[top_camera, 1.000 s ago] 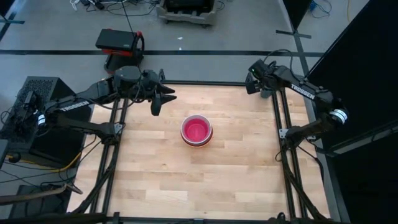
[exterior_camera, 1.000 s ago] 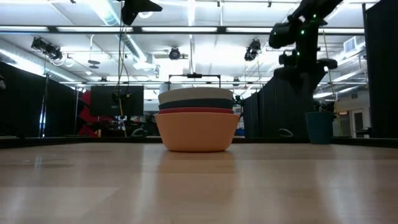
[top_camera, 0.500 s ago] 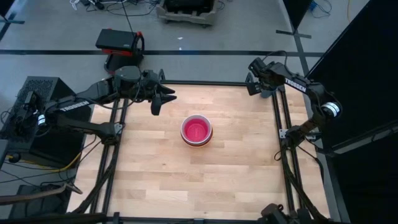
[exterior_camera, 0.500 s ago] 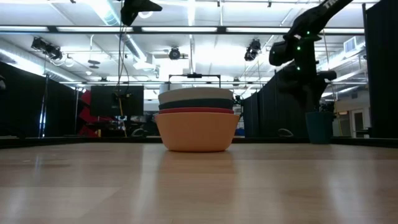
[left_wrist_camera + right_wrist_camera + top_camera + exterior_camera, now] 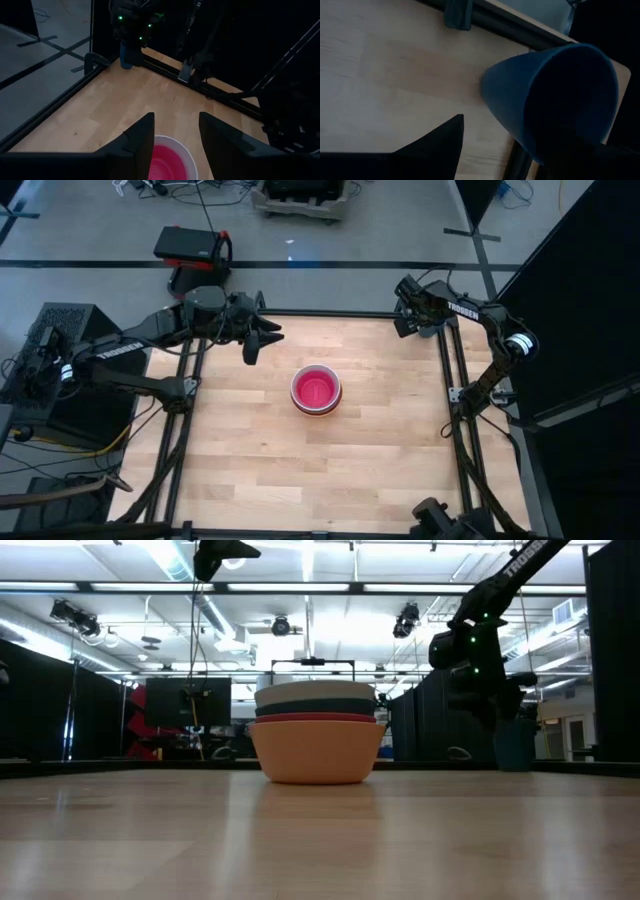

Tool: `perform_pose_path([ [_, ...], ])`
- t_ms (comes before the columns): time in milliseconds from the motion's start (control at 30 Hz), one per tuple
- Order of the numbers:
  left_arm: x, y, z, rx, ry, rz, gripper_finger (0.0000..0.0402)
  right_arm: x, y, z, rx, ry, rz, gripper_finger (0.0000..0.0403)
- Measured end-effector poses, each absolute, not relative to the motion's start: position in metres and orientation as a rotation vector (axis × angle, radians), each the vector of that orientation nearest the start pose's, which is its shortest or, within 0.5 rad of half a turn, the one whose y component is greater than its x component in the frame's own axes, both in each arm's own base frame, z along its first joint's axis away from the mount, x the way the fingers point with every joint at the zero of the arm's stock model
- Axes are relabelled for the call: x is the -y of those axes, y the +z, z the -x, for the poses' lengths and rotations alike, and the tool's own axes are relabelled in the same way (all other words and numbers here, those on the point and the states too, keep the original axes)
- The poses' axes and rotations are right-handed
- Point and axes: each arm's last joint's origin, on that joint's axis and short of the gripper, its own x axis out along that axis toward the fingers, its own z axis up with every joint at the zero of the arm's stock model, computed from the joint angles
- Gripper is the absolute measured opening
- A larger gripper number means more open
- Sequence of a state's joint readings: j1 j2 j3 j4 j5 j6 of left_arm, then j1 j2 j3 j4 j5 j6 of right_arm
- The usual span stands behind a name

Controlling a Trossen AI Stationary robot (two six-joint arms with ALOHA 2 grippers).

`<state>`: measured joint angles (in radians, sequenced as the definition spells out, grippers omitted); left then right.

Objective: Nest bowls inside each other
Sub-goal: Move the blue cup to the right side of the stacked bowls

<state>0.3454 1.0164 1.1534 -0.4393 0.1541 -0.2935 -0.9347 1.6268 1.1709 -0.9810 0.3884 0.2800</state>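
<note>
The bowls (image 5: pixel 316 389) sat nested in one stack near the middle of the tabletop (image 5: pixel 300 470), pink innermost. Beyond it, the left gripper (image 5: pixel 258 337) hovered with jaws parted, empty. At the far right corner, the right gripper (image 5: pixel 405 308) straddled a dark blue cup (image 5: pixel 555 95), jaws spread.

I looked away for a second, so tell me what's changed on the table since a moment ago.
The right arm's tool has swung down at the far right corner onto the dark blue cup, with one finger now inside the rim; a grip is not clear. The stack of bowls, pink on top, stays mid-table, and the left tool hangs open, unmoved, near the far left edge.
</note>
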Motion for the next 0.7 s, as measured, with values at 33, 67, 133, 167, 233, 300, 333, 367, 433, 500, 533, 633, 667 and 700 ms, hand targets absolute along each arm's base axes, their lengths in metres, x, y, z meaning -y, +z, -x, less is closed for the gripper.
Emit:
perform_pose_path([
  [33,-0.066,0.392,-0.197,-0.264,0.232,0.367,0.0143,0.244,0.218,-0.166,-1.33,-1.284,-0.611,0.0171],
  [67,-0.066,0.392,-0.197,-0.264,0.232,0.369,0.0143,0.245,0.216,-0.166,-1.335,-1.281,-0.613,0.0168],
  [133,-0.066,0.392,-0.197,-0.264,0.233,0.372,0.0143,0.246,0.213,-0.167,-1.343,-1.277,-0.617,0.0159],
  [167,-0.066,0.392,-0.197,-0.263,0.233,0.372,0.0143,0.246,0.213,-0.167,-1.343,-1.277,-0.617,0.0143],
  [233,-0.066,0.392,-0.197,-0.264,0.233,0.372,0.0143,0.246,0.213,-0.167,-1.341,-1.275,-0.62,0.0106],
  [300,-0.066,0.392,-0.197,-0.264,0.233,0.372,0.0143,0.247,0.213,-0.166,-1.33,-1.261,-0.642,0.0066],
  [333,-0.066,0.392,-0.197,-0.263,0.233,0.372,0.0143,0.248,0.213,-0.166,-1.322,-1.253,-0.655,0.0046],
  [367,-0.066,0.392,-0.197,-0.264,0.233,0.372,0.0143,0.249,0.212,-0.165,-1.312,-1.245,-0.67,0.0027],
  [433,-0.066,0.392,-0.197,-0.264,0.233,0.373,0.0143,0.251,0.212,-0.163,-1.293,-1.236,-0.693,0.0008],
  [500,-0.066,0.392,-0.197,-0.263,0.232,0.373,0.0143,0.253,0.213,-0.162,-1.281,-1.23,-0.712,0.0005],
  [533,-0.066,0.392,-0.197,-0.262,0.232,0.371,0.0143,0.252,0.218,-0.163,-1.258,-1.221,-0.715,0.0005],
  [633,-0.066,0.393,-0.197,-0.257,0.231,0.366,0.0143,0.248,0.231,-0.166,-1.191,-1.193,-0.723,0.0004],
  [667,-0.066,0.393,-0.197,-0.256,0.231,0.364,0.0143,0.247,0.236,-0.167,-1.168,-1.183,-0.726,0.0004],
  [700,-0.066,0.393,-0.197,-0.254,0.231,0.363,0.0143,0.245,0.241,-0.168,-1.146,-1.173,-0.728,0.0003],
])
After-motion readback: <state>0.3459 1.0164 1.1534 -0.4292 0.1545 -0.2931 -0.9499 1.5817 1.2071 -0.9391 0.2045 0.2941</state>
